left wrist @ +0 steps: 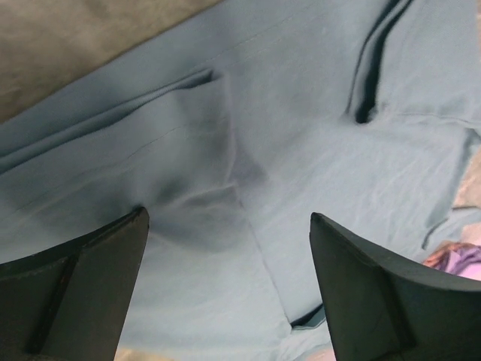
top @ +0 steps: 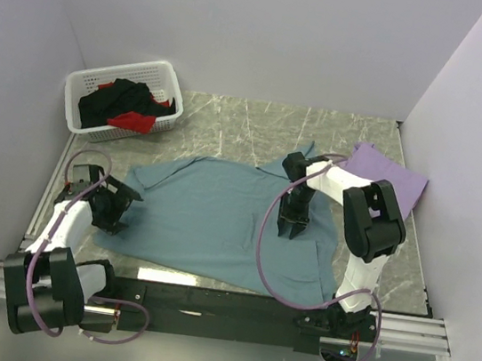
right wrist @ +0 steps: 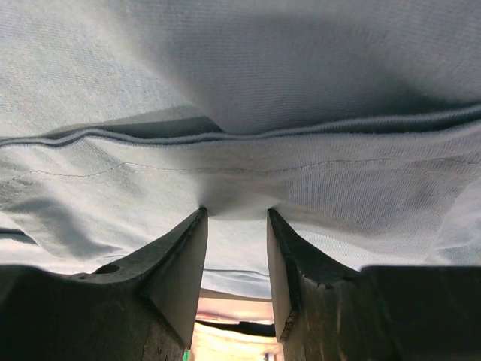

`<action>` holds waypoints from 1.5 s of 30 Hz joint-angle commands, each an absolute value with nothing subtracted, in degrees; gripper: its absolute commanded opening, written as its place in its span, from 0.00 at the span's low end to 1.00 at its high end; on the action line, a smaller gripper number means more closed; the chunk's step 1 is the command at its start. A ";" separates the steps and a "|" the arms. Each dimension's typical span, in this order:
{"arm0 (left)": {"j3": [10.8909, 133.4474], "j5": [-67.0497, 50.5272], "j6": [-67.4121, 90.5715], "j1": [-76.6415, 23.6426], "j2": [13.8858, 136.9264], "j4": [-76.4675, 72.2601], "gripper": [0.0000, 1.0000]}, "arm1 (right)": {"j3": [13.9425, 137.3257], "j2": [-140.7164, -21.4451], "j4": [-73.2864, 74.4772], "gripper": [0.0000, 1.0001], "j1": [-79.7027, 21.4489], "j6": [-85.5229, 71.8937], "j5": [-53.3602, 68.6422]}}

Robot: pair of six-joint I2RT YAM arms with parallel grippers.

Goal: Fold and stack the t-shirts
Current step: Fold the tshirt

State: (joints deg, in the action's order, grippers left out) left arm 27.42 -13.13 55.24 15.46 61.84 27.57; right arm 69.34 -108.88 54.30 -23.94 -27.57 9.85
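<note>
The teal t-shirt (top: 209, 216) lies spread on the bench (top: 258, 120). The right claw (right wrist: 234, 214) is part open just over it; the left claw (left wrist: 229, 218) is spread wide above the cloth.

I am finding no writing, label, brand, number or sign to read, neither on the teal shirt (top: 209, 216) nor on the basket (top: 95, 133) at ten o'clock.
</note>
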 commanded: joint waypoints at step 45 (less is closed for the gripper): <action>58.45 0.53 37.97 0.35 94.92 31.03 0.49 | 85.25 -103.80 58.27 0.44 -22.94 -30.76 12.04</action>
